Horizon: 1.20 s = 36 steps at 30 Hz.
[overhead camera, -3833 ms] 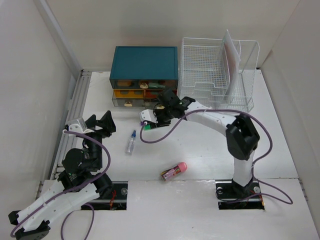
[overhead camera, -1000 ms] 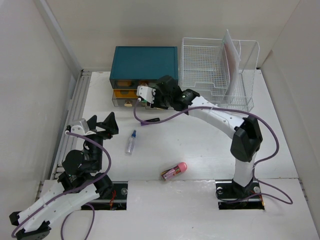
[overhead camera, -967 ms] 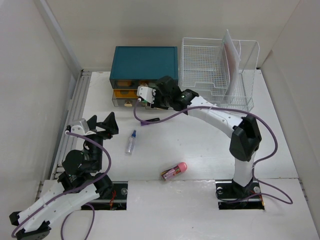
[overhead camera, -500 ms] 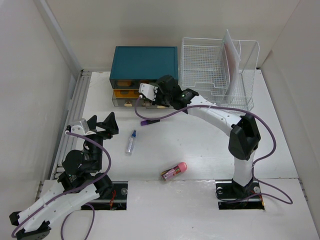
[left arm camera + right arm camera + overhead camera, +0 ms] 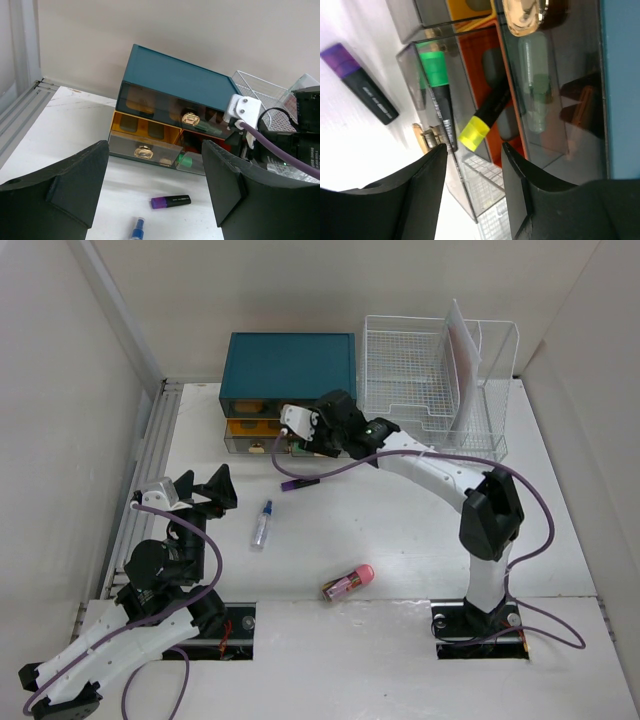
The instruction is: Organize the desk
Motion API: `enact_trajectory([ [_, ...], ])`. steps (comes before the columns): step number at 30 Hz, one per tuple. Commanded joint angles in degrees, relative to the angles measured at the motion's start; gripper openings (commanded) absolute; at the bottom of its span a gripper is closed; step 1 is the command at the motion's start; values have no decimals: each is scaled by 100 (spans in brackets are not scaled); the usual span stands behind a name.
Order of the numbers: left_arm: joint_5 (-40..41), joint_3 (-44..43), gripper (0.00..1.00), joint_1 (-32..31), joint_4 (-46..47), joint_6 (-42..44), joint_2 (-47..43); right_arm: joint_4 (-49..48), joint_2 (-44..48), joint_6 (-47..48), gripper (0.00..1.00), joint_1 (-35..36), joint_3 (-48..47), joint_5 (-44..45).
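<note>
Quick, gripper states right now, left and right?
Left gripper: open, empty.
Right gripper: open, clamping nothing; the green highlighter lies in the drawer.

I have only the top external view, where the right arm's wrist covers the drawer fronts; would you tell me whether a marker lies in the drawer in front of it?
Observer: Yes, a green-capped marker lies inside the clear bottom drawer, which looks pulled out.
Operator: Thank you; is the right gripper holding it?
Observer: No, the right gripper stands open facing that drawer, with nothing in it.
Operator: Is anything else in there?
Observer: A yellow-capped marker shows beside the green one, against the orange drawer; which compartment holds it I cannot tell.
</note>
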<state>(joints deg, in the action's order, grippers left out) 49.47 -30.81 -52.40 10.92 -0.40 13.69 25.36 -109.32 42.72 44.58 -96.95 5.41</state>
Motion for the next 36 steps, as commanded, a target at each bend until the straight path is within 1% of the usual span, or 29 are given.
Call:
enact_trajectory([
  [1,-61,5,72,2,227,102,-7,-357,612,-124,53,-28,184,-669],
  [2,-61,5,72,2,227,102,-7,-435,726,-36,53,-28,411,-969],
  [3,-61,5,72,2,227,102,45,-436,928,234,49,-28,526,-1337],
  [4,-61,5,72,2,227,102,46,-314,1008,428,47,-28,632,-2185],
  [5,-61,5,72,2,227,102,46,-226,1078,613,44,-28,729,-2567],
  [6,-61,5,72,2,227,102,46,19,1079,1015,41,-28,869,-2928],
  [8,-61,5,72,2,227,102,46,345,1001,1334,38,-28,870,-3526],
  [9,-61,5,72,2,227,102,46,573,896,1414,37,-28,792,-3529],
  [12,-61,5,72,2,227,102,46,794,377,1467,36,25,590,-3477],
  [13,-61,5,72,2,227,102,46,908,124,1467,34,25,433,-3320],
  [16,-61,5,72,2,227,102,46,909,-177,1380,34,25,299,-3108],
  [17,-113,5,72,2,227,102,46,709,-239,1240,34,25,299,-3029],
  [20,-113,5,72,2,227,102,46,374,-405,1072,35,147,299,-2660],
  [25,-166,5,72,2,227,102,-7,154,-661,835,40,271,185,-2072],
  [27,-219,5,72,2,227,102,-7,83,-723,773,41,271,133,-2009],
  [29,-219,5,72,2,227,102,-7,83,-871,773,42,324,80,-1764],
  [33,-272,5,72,2,227,102,-60,83,-1126,773,45,324,-201,-1578],
  [36,-272,5,72,2,227,102,-112,459,-1407,930,46,324,-482,-1578],
])
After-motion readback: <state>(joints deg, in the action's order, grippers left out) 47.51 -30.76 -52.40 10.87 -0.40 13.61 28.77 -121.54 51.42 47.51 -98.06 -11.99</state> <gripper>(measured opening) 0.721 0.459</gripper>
